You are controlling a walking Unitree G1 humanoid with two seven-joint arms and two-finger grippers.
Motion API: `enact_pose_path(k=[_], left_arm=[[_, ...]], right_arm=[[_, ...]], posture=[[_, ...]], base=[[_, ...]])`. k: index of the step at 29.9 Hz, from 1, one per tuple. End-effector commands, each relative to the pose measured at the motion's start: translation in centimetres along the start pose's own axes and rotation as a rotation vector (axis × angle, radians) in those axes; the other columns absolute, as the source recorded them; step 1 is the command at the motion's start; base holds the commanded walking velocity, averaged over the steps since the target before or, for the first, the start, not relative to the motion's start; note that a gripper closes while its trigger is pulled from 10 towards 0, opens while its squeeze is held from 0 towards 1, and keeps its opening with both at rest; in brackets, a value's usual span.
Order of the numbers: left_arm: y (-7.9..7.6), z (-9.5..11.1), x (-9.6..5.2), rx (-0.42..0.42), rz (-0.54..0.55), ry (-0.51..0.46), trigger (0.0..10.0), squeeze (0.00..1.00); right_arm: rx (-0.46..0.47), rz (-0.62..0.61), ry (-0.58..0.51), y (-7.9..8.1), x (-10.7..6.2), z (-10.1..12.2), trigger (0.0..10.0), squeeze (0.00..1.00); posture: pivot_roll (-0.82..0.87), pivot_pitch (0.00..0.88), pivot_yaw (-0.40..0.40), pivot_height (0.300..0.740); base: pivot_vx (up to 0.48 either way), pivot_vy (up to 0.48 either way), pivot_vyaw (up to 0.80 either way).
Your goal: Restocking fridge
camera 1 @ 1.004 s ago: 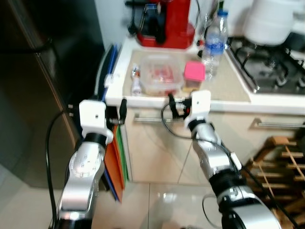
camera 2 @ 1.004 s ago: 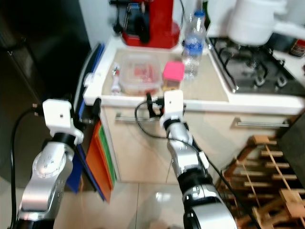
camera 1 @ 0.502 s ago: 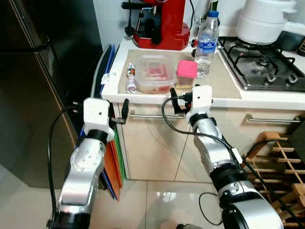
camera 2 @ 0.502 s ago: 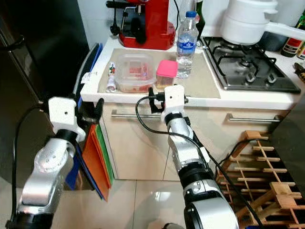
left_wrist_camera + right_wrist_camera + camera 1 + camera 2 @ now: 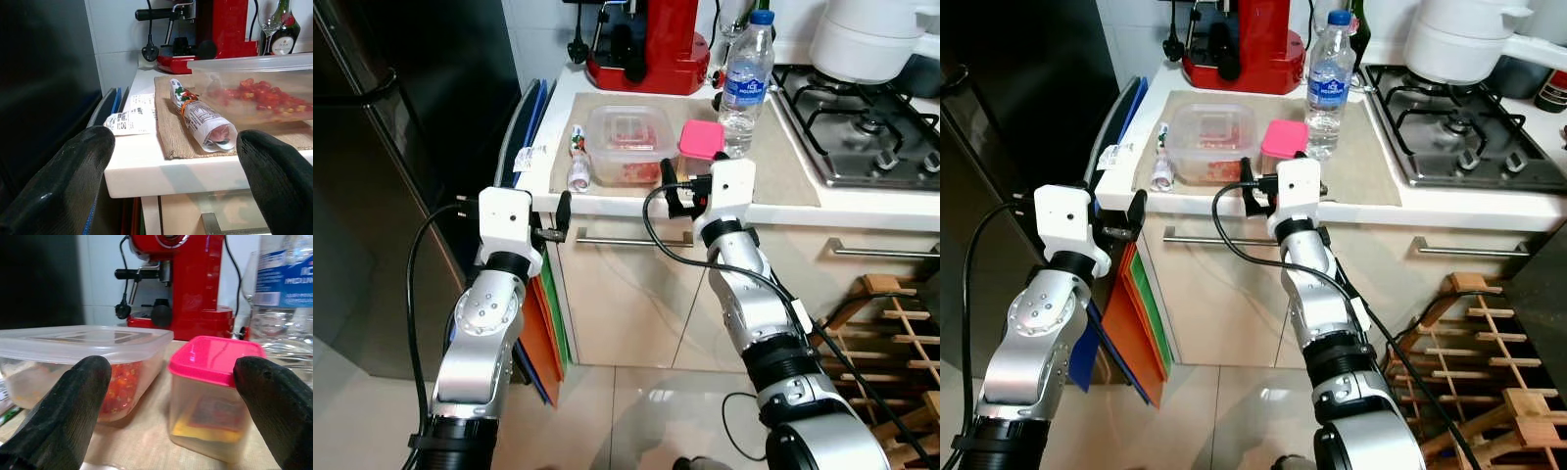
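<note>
On the beige mat of the counter (image 5: 783, 201) lie a clear lidded box of red food (image 5: 628, 145), a small tub with a pink lid (image 5: 701, 147), a wrapped roll (image 5: 578, 171) and a water bottle (image 5: 745, 83). The dark fridge (image 5: 372, 147) stands to the left. My left gripper (image 5: 558, 220) is open at the counter's front corner, facing the wrapped roll (image 5: 203, 120). My right gripper (image 5: 680, 194) is open at the counter's front edge, facing the pink-lidded tub (image 5: 212, 396) and the clear box (image 5: 83, 367). Neither holds anything.
A red coffee machine (image 5: 646, 44) stands at the back of the counter. A gas hob (image 5: 871, 127) with a white pot (image 5: 881, 39) is at the right. Coloured boards (image 5: 543, 333) lean between fridge and cabinet. A wooden rack (image 5: 891, 333) sits low right. A drawer handle (image 5: 626, 238) runs under the counter.
The camera has shifted, so the counter now sits slightly higher and sharper in the picture. The right gripper has come up level with the counter's front edge, still open.
</note>
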State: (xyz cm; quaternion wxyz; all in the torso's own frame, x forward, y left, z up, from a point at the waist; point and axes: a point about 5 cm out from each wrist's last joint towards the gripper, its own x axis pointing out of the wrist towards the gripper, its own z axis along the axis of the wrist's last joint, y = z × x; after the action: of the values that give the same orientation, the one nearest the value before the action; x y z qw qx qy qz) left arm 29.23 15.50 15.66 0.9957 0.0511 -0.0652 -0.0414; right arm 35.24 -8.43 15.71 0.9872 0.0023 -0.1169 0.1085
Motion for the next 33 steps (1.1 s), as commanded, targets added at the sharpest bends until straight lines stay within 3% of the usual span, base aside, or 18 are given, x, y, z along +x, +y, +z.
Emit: enact_pose_path(k=[1,13,18,22,33], left_arm=[[-0.1,-0.2,0.0,0.003,-0.006,0.011,10.0,0.0],[0.5,-0.2,0.2,0.016,-0.003,0.013,10.0,0.0],[0.6,-0.3,0.1,0.012,0.003,0.023,10.0,0.0],[0.0,-1.1,-0.1,0.002,-0.023,0.07,10.0,0.0],[-0.4,-1.2,-0.1,0.0,-0.031,0.076,10.0,0.0]], right_arm=[[0.001,0.002,0.003,0.2,0.5,0.3,10.0,0.0],[-0.041,-0.024,0.082,0.1,0.7,-1.3,10.0,0.0],[-0.018,-0.003,0.087,0.3,0.7,-1.4,10.0,0.0],[0.006,-0.037,0.107,-0.5,0.1,-1.9,10.0,0.0],[0.008,-0.035,0.121,-0.9,-1.0,-2.2,10.0,0.0]], posture=[[0.08,0.011,0.017,0.74],[0.09,0.0,0.024,0.74],[0.09,0.0,0.018,0.74],[0.08,0.0,0.021,0.74],[0.08,0.0,0.013,0.74]], base=[[0.0,0.0,0.0],[0.0,0.0,0.0],[0.0,0.0,0.0],[0.0,0.0,0.0],[0.0,0.0,0.0]])
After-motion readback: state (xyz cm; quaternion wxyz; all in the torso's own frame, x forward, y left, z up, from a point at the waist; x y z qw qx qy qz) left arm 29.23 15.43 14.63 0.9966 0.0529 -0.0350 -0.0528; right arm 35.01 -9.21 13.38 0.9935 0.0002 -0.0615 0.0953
